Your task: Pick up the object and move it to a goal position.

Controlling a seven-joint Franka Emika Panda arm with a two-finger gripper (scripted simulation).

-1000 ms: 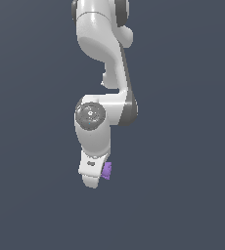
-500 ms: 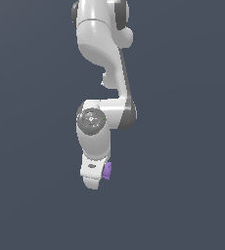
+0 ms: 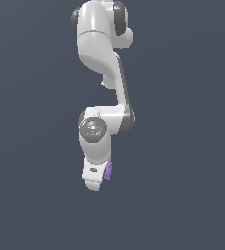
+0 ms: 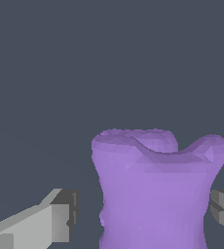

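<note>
The object (image 4: 153,194) is a small purple lumpy shape with pinched corners, standing between the fingers of my gripper (image 4: 143,214). The gripper is open: one grey fingertip (image 4: 65,214) stands clearly apart from the object, and the other fingertip (image 4: 223,209) is at its opposite edge. In the exterior view the object (image 3: 107,171) peeks out as a purple sliver on the right side of the white hand, just above the gripper (image 3: 94,184). Most of it is hidden behind the hand there.
A uniform dark grey-blue background fills both views. The white arm (image 3: 102,53) reaches down from the top of the exterior view, bending at a round wrist joint (image 3: 93,129).
The wrist and hand have sunk a little lower in the exterior view. The purple object stays at about the same spot beside the hand.
</note>
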